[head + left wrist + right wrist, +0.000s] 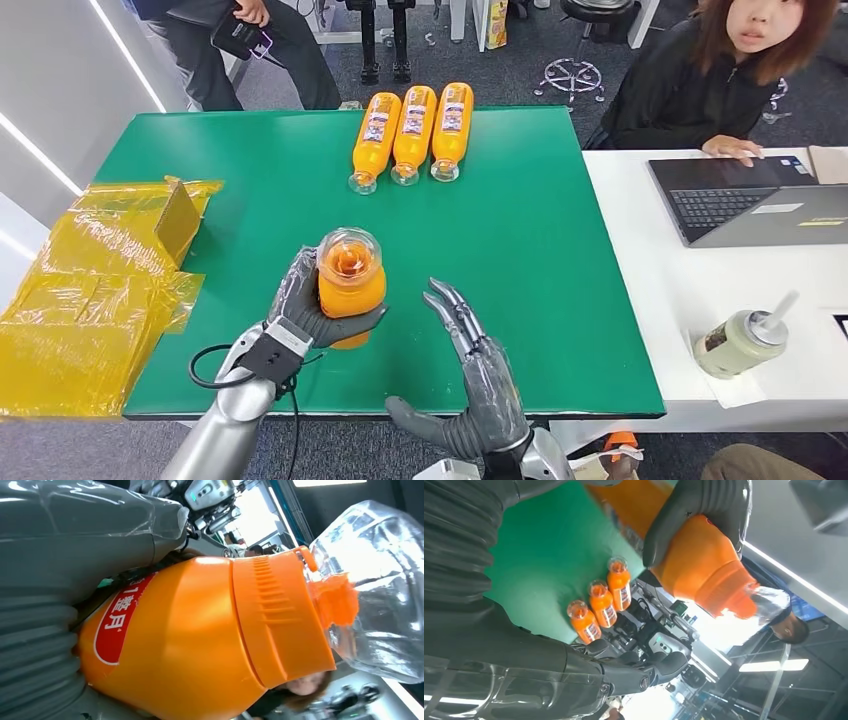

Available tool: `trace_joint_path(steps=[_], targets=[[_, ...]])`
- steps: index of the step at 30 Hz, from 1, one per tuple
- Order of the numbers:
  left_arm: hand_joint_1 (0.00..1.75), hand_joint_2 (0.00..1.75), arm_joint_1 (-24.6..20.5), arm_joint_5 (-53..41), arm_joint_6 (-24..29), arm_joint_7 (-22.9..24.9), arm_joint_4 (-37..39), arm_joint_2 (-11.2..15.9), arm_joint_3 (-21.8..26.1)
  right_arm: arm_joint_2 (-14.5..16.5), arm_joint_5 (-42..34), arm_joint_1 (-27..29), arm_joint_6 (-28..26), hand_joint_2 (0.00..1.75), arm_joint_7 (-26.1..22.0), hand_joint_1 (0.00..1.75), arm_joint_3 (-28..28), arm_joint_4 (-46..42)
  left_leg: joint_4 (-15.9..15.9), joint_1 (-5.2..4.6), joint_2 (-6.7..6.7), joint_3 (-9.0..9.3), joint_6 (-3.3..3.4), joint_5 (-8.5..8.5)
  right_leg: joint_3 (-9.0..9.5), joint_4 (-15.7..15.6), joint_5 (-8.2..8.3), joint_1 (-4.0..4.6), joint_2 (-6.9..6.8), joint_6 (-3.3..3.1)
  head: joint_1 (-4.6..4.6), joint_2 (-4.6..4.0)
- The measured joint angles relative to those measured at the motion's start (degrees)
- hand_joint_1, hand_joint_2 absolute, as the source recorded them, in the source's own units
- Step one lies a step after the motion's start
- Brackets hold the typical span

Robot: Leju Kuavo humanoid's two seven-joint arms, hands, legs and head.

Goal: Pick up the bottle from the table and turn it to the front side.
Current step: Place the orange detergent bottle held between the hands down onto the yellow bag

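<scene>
My left hand (300, 300) grips an orange bottle (350, 280) with a clear domed cap, lifted above the green table (540, 300) and pointing up toward my head camera. In the left wrist view the bottle (200, 640) shows an orange collar, the clear cap and part of a red label. My right hand (470, 370) hovers just right of the bottle, fingers spread, holding nothing. The right wrist view shows the held bottle (704, 565) wrapped by the left hand's fingers (694, 510).
Three more orange bottles (410, 135) lie side by side at the table's far edge. A cardboard box covered in yellow tape is on the left side. A white desk (720, 300) on the right carries a laptop (750, 200) and a cup (740, 340); a person sits behind it.
</scene>
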Motion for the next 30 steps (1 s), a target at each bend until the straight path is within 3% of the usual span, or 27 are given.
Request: trace_joint_path(steps=[10,15,21,30], targets=[[1.75,1.75,-3.04,-8.92,0.19,5.54,2.62,15.30,-0.62,-3.54,-3.76,1.56,-2.46,1.75,-1.44,0.00,0.97,2.56,-0.03,0.03,0.12,0.00,-0.08,0.05,-0.09,0.04,0.01,0.02,0.12,-0.03,-0.02,0.00],[1.75,1.75,-6.18,-14.79,3.18,7.40,8.41,20.74,-0.69,-4.91,-5.33,2.12,-3.18,1.75,-1.32,0.00,1.06,2.57,-0.04,0.04,0.16,0.00,-0.12,0.07,-0.10,0.05,0.03,0.02,0.16,-0.06,0.00,0.00],[1.73,1.75,-8.26,-22.49,9.68,9.91,15.71,24.10,-0.75,-6.63,-8.26,2.61,-4.56,1.75,-1.67,0.00,1.53,3.07,-0.04,0.03,0.23,-0.02,-0.12,0.07,-0.13,0.03,0.06,0.02,0.24,-0.11,0.01,0.00],[1.71,1.75,-11.54,-39.04,17.42,19.87,29.07,25.33,-1.70,-7.90,-10.23,2.18,-5.25,1.75,-1.17,0.00,2.64,3.53,-0.04,0.04,0.30,-0.03,-0.18,0.05,-0.19,0.04,0.10,0.02,0.32,-0.16,0.02,0.00]])
